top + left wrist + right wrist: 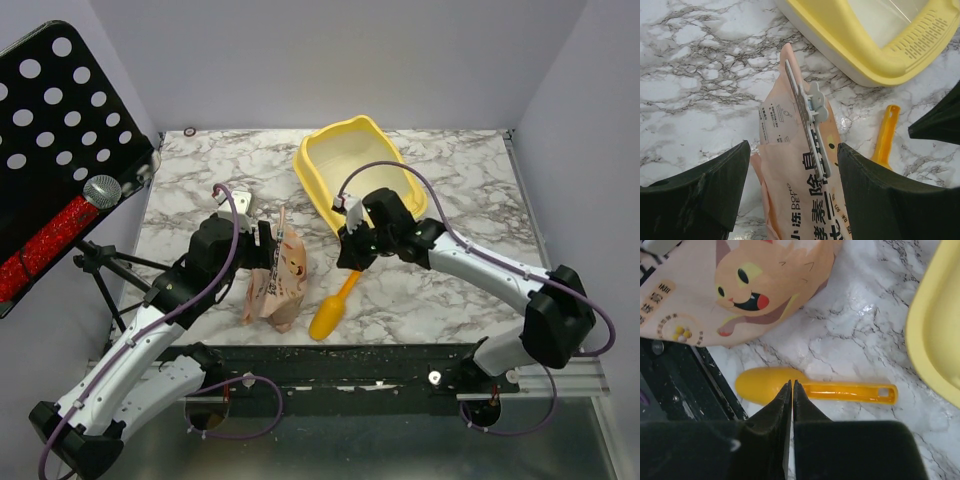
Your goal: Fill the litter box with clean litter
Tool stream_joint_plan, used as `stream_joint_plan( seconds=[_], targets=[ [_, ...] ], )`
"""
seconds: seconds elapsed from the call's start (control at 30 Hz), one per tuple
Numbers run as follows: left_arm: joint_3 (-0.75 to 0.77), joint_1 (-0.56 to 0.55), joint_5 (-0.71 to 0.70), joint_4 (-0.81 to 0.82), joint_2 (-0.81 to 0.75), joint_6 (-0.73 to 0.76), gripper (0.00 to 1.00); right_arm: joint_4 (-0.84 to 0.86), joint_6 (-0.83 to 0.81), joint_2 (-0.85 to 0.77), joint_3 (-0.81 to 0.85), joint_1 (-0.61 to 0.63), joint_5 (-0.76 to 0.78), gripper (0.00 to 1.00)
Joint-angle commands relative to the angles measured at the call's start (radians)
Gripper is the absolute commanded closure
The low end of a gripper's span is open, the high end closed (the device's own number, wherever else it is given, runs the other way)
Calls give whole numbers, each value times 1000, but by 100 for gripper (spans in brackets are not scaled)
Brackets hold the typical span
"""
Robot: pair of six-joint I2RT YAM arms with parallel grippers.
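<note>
One pale-yellow litter box is set at the far middle of the marble table, with one orange scoop and one clipped paper bag nearer. Grey walls enclose it. The left gripper is spread wide around the bag's top. The right gripper is pressed together above the scoop. The bag's contents are hidden.

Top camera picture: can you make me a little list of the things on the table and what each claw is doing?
Litter box: at the back, no litter showing inside
Litter bag: near the front, top clipped shut
Scoop: lying flat, right of the bag
Left claw: open, a finger each side of the bag
Right claw: shut, over the scoop
</note>
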Motion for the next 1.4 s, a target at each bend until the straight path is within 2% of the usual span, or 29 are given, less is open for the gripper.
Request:
stream_joint_plan(
  seconds=[0.0,0.1,0.37,0.53,0.67,0.73,0.8,0.9,1.0,1.1,1.23,1.37],
  targets=[
    [-13,4,-14,14,-12,-4,22,41,94,141,81,1,-7,92],
    [-12,6,-23,13,-9,-3,21,65,122,241,127,1,22,93],
    [-13,12,-29,13,5,-1,21,16,145,382,256,-22,327,94],
    [-12,18,-15,19,17,-3,21,18,139,407,276,-117,446,94],
    [-10,26,-12,19,25,-3,21,24,119,436,319,-192,478,94],
    [-9,27,-12,19,23,-3,21,25,111,451,347,-217,487,93],
    [-10,32,-12,19,23,-3,22,19,79,445,367,-220,486,87],
    [-10,32,-11,19,22,-3,22,34,53,382,319,-217,359,73],
    [-9,37,-9,21,19,-3,21,48,64,296,223,-199,233,65],
    [-9,41,-5,22,11,-4,21,36,88,232,126,-159,205,59],
    [-10,43,-2,22,0,-4,21,38,133,174,26,-102,171,57],
    [-12,46,0,21,-10,-6,21,41,179,141,-34,-28,210,53]
  ],
)
